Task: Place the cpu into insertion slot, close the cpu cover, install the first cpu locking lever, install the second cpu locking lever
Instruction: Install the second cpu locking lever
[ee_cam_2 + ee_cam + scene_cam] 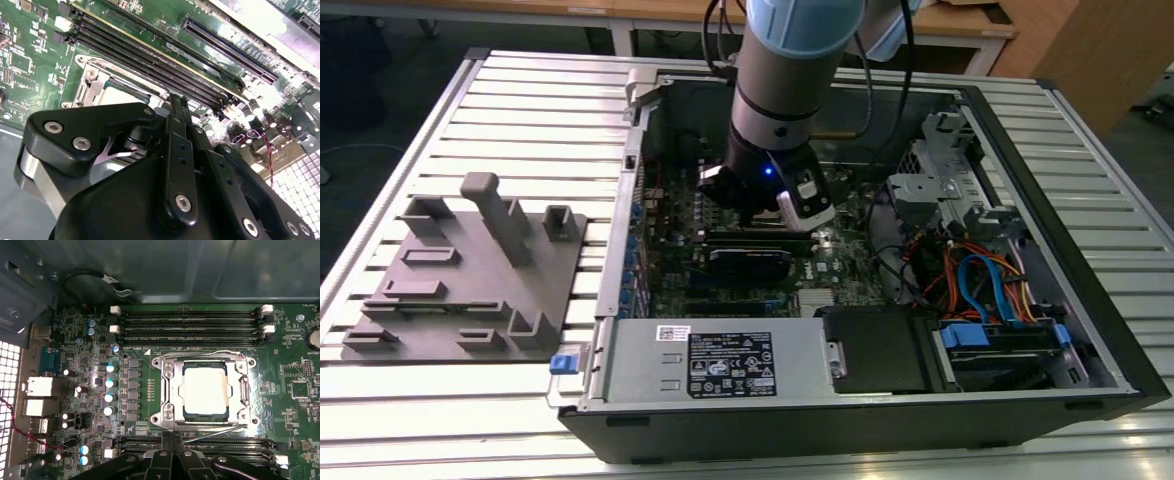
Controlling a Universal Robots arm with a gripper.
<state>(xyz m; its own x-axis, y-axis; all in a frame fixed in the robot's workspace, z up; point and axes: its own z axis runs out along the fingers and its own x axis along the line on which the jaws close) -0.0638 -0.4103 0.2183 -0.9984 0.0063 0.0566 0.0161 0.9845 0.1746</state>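
The cpu (205, 390), a dull silver square, sits in the insertion slot (156, 418) on the green board. The silvery cpu cover (170, 390) lies flat over it, and the chip shows through its window. One wire locking lever (200, 353) runs flat along the socket edge beside the memory slots. The other lever (215, 434) slants away from the opposite edge towards my gripper (172, 437). The black fingers are shut together with nothing between them, just off that socket edge. In the second wrist view the gripper (178, 100) stands close beside the cover (95, 87).
In the exterior view the arm (774, 120) reaches down into an open computer case (1067, 300). Long memory slots (190, 322) flank the socket and capacitors (110, 382) stand beside it. Cables (987, 280) and a power supply (707, 365) fill the case. A grey fixture plate (454, 280) lies outside.
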